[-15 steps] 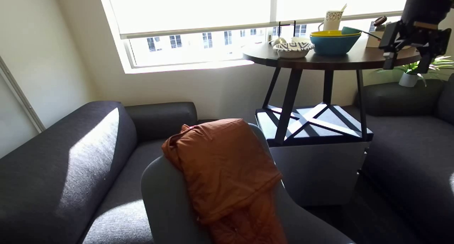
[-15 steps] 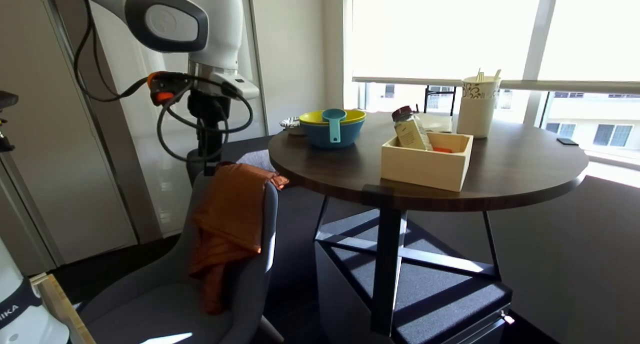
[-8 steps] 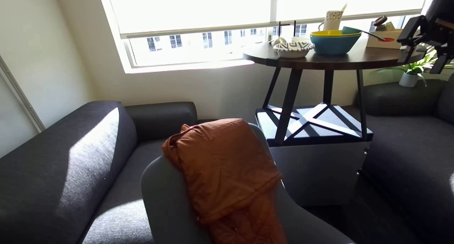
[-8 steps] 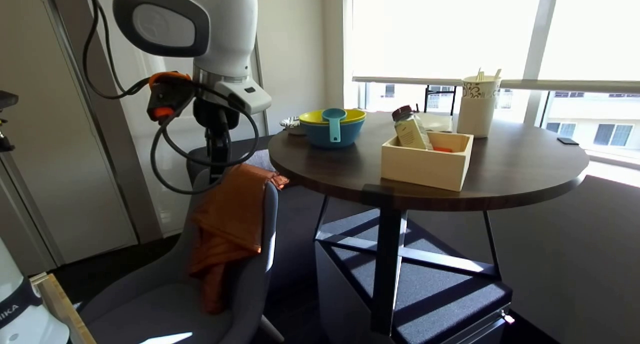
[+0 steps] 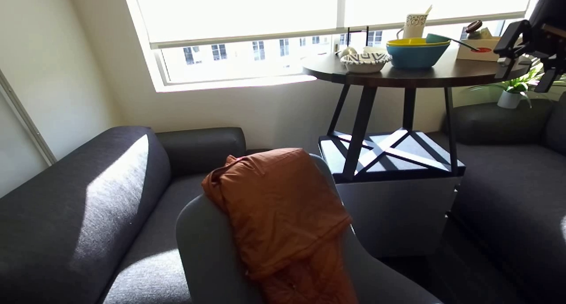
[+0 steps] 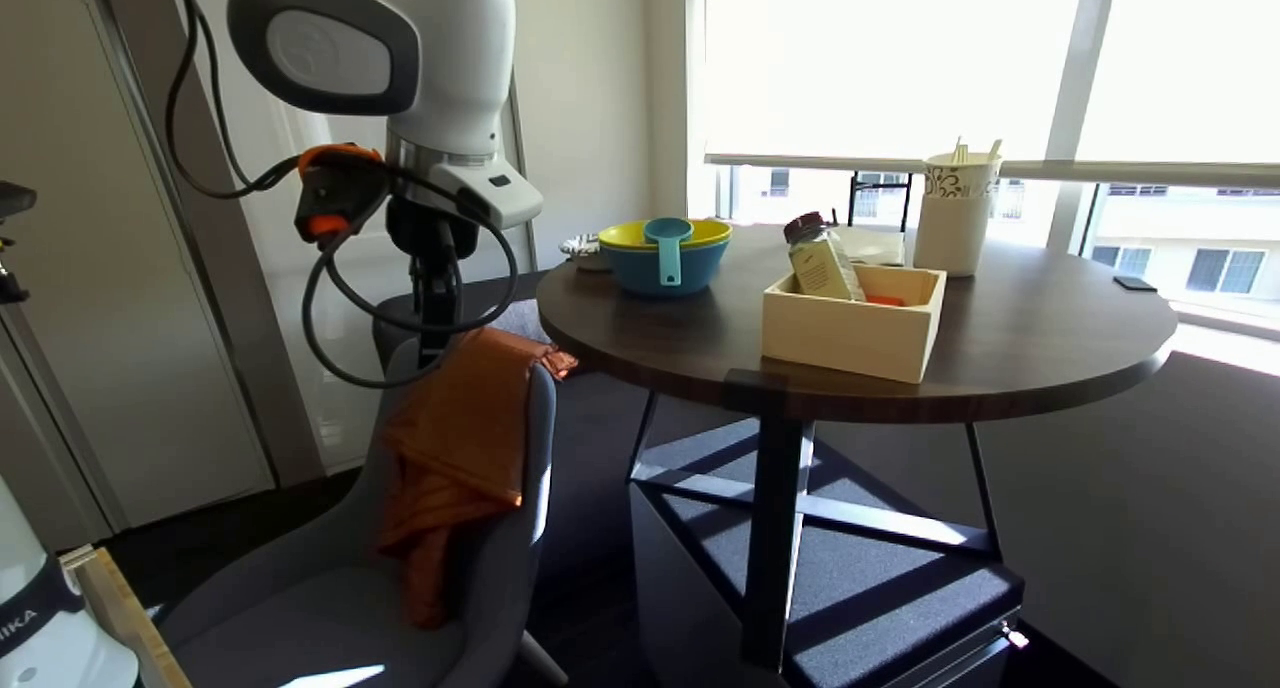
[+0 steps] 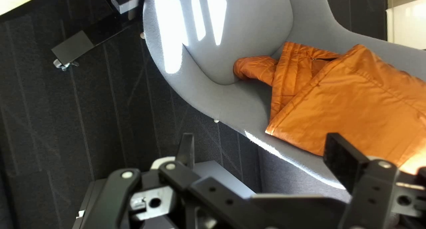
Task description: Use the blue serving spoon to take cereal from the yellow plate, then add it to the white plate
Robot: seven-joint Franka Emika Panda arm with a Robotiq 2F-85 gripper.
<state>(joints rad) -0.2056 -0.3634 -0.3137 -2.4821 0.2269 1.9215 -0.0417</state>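
The blue serving spoon (image 5: pixel 437 38) rests on the rim of the yellow plate, a deep yellow bowl (image 5: pixel 413 41) set in a larger blue bowl. Its handle hangs outward over the rim. Both also show in an exterior view, the spoon (image 6: pixel 669 244) and yellow bowl (image 6: pixel 623 234). The white plate is most likely the low white dish with dark zigzags (image 5: pixel 366 62), left of the bowls. The bowl's contents are hidden. My gripper (image 5: pixel 526 75) hangs off the table, away from spoon and bowls. In the wrist view the gripper (image 7: pixel 264 150) has its jaws wide apart, with nothing between them.
The round dark table (image 6: pixel 700 343) also bears a wooden box (image 6: pixel 855 330) holding a jar and carton, and a tall cream cup (image 6: pixel 960 218) with utensils. A grey chair (image 7: pixel 233 99) with an orange jacket (image 7: pixel 349 102) stands below my gripper. Loose cables loop around the wrist.
Over the first half second my arm and gripper moved rightward in both exterior views, away from the bowls. Since then they have held still. The spoon and dishes have not moved.
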